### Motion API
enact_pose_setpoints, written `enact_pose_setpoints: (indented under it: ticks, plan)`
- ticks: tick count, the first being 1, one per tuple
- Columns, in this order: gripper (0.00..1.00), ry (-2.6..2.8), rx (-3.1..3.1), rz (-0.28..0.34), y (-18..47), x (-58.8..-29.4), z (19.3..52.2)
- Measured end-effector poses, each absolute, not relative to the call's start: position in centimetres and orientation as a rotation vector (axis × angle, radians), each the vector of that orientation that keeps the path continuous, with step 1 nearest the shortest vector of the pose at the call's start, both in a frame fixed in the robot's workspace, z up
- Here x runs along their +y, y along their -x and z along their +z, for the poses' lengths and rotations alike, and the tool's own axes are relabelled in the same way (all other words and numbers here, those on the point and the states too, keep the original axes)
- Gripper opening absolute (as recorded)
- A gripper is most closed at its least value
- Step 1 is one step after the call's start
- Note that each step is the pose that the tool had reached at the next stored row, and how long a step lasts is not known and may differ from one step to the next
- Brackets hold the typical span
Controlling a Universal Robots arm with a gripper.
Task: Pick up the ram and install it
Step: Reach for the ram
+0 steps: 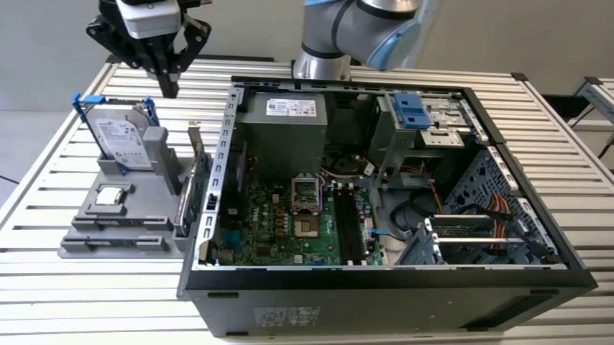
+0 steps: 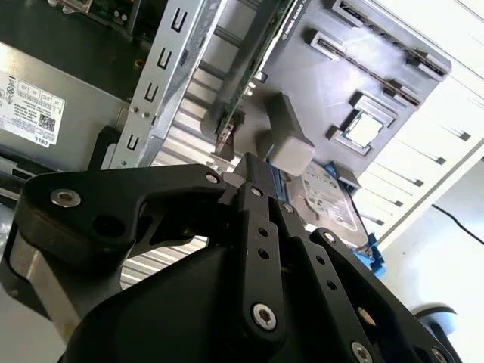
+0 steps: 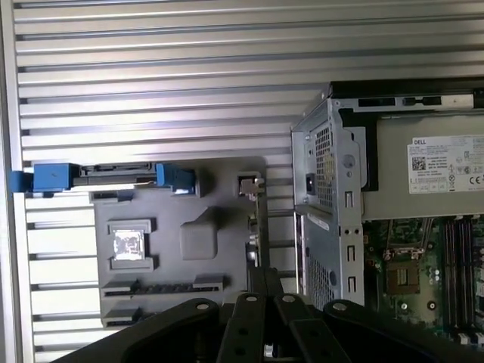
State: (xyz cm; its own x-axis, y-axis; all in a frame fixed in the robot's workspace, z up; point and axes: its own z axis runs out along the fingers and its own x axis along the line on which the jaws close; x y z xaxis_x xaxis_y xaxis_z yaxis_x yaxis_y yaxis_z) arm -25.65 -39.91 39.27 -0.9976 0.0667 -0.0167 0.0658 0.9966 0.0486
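Your gripper hangs pointing straight down above the hard drive, left of the case in the exterior view, its fingers pinched together. The ram lies in the gray holder, just past the silver chip and well apart from the gripper.

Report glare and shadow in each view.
Exterior view: even light, the open black computer case darker inside. Second wrist view: the white slatted table washes out; the black gripper looks dark. First wrist view: the table's slats shine bright beside the grey parts holder.
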Motion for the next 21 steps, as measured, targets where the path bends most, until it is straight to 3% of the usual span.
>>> enact_pose_setpoints:
  ticks: [21]
  plan:
    - [0.0,-0.087,3.122,0.075,28.6,-39.9,39.3]
